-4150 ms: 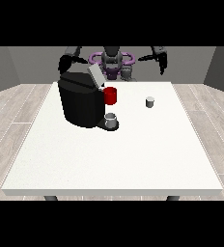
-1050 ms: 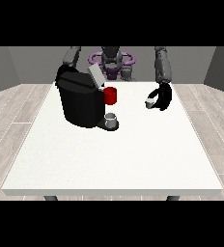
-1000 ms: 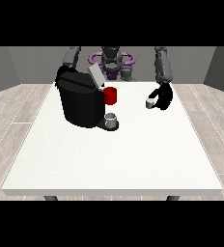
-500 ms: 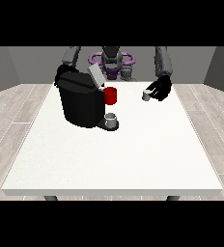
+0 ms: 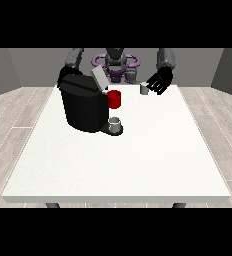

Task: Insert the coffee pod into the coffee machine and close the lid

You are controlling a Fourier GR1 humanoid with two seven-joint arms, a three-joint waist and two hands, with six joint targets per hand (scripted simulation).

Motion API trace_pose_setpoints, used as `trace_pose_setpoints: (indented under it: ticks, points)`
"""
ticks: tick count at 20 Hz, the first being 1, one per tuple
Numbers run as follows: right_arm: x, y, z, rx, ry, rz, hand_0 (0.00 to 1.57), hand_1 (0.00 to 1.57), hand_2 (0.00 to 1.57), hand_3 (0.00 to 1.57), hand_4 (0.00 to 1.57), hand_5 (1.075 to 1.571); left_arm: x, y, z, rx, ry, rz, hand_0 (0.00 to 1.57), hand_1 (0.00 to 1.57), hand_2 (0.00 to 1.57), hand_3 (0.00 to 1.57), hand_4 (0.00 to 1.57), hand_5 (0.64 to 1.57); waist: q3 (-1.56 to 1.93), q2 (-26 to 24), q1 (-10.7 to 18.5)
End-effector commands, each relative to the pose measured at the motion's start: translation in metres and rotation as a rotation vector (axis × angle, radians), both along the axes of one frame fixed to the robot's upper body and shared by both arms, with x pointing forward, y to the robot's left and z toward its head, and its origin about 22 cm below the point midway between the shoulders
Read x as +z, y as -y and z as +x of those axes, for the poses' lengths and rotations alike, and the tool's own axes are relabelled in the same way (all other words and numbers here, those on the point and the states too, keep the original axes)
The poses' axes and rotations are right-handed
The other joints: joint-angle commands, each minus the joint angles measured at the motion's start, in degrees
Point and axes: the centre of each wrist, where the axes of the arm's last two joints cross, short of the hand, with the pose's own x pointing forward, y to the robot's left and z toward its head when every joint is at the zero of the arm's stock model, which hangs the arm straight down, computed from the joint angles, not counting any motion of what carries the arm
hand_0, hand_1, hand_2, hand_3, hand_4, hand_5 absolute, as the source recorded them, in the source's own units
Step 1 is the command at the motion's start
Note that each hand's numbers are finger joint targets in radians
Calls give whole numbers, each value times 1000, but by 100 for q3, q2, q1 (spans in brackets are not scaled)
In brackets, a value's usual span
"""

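The black coffee machine [image 5: 82, 107] stands on the left half of the white table [image 5: 138, 160], its grey lid [image 5: 99, 79] tilted up and open. A red part [image 5: 114, 99] sits on its front, with a small grey cup [image 5: 115, 123] on the drip base below. The hand at the view's right [image 5: 159, 81] holds the small grey coffee pod [image 5: 144, 89] above the table's far edge, to the right of the machine and apart from it. The hand at the view's left [image 5: 64, 75] is mostly hidden behind the machine's top corner.
The robot's torso [image 5: 115, 62] with its purple ring stands behind the table's far edge. The table's white top stretches from the machine towards the near edge and to the right.
The hand at the view's right closed on the coffee pod, lifted it off the table and carried it up and leftward towards the machine. The machine has stayed put and the other hand has moved down behind its top corner.
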Motion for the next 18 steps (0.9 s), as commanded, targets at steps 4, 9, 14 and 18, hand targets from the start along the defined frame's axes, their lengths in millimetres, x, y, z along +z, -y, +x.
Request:
trace_pose_setpoints:
  ticks: [4,9,14,18]
  points:
    - [6,-6,2,37,49,6,0,0,0,0,476,1571,57,-7,18,-1,59,-28,1255,1255,1332,1288,556,1571,-1,203,-261]
    - [27,-8,15,71,95,12,0,0,0,0,504,1571,95,5,29,42,159,-22,1072,1072,1218,1232,520,1571,0,373,-460]
    - [49,-33,16,118,140,-11,0,0,0,0,492,1571,131,-11,36,122,188,-62,1209,1209,1245,1188,486,1571,-3,676,-895]
    - [47,-15,9,134,163,-12,0,0,0,0,509,1571,148,-23,35,112,228,-61,1260,1260,1318,1258,490,1571,-1,838,-1105]
